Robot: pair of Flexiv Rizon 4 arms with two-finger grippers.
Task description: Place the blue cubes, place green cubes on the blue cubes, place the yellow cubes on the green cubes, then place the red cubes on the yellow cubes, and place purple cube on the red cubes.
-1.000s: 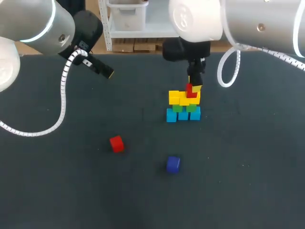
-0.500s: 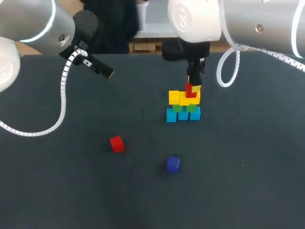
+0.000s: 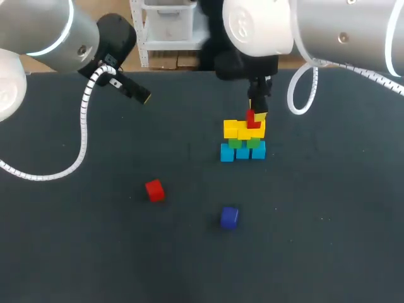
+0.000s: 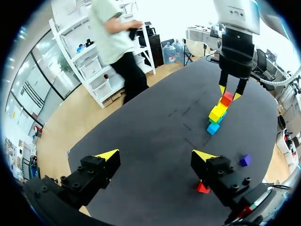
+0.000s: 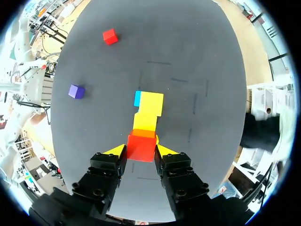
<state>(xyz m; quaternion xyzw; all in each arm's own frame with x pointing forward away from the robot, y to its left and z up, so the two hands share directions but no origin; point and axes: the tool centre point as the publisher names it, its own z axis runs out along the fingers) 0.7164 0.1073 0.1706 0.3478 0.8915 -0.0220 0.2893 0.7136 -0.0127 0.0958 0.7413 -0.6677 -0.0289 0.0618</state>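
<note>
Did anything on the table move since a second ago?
Nothing visibly moved. The right gripper stays shut on the held red cube on top of the yellow cubes. The left gripper stays open, far from the stack. The loose red cube and the purple cube lie where they were.

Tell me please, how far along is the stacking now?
Done: the blue cubes, green cubes and yellow cubes are stacked in layers. In hand: the right gripper is shut on a red cube at the stack's top. Left: the other red cube and the purple cube lie loose on the table; the left gripper is open.
</note>
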